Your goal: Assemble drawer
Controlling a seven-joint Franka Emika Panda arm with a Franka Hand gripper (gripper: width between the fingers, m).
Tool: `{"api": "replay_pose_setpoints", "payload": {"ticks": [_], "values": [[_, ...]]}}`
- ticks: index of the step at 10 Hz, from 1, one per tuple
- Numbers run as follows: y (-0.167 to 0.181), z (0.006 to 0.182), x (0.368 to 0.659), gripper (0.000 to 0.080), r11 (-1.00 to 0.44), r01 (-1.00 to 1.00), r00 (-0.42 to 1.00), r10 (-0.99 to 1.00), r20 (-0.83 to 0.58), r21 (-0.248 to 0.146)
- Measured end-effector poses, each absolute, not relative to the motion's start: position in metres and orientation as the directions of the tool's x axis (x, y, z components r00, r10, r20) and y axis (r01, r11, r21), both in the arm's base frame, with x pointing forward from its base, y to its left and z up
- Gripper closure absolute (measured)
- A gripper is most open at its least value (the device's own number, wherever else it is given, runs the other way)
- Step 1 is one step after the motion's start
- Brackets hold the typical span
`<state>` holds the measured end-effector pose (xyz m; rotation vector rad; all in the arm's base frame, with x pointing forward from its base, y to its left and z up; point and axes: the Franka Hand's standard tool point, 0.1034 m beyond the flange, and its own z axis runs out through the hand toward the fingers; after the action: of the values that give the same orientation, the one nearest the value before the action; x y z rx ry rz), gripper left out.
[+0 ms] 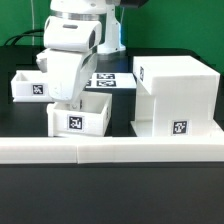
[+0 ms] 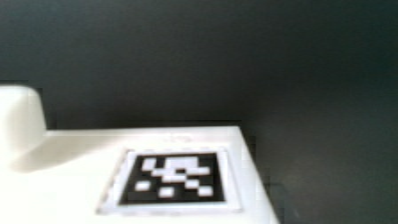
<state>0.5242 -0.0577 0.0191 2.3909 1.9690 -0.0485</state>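
The tall white box casing (image 1: 175, 95) stands on the exterior view's right, a tag on its front. One small white tray (image 1: 82, 117) sits front centre, a second tray (image 1: 29, 87) at the left. My gripper (image 1: 70, 103) hangs at the near tray's left rear corner; the white hand hides its fingers, so I cannot tell whether it is open or shut. The wrist view looks down on a white part's tagged face (image 2: 175, 178), with a rounded white lump (image 2: 18, 125) beside it and dark table beyond. No fingertip shows there.
The marker board (image 1: 107, 81) lies flat behind the near tray. A long low white wall (image 1: 110, 150) runs across the front of the table. The casing stands close to the near tray's right side.
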Motion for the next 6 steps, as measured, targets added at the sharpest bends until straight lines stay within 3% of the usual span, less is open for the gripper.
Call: {"api": "replay_pose_setpoints", "payload": {"ticks": [4,5,6], "values": [[-0.0516,0.018,0.5313,0.0757,-0.25,0.968,0.249,0.968,-0.034,-0.021],[-0.0509,0.0178,0.5333,0.0757,-0.242,0.97,0.242,0.97,-0.033,0.017],[-0.0504,0.0159,0.53,0.0757,-0.241,0.97,0.241,0.97,-0.034,0.008]]}}
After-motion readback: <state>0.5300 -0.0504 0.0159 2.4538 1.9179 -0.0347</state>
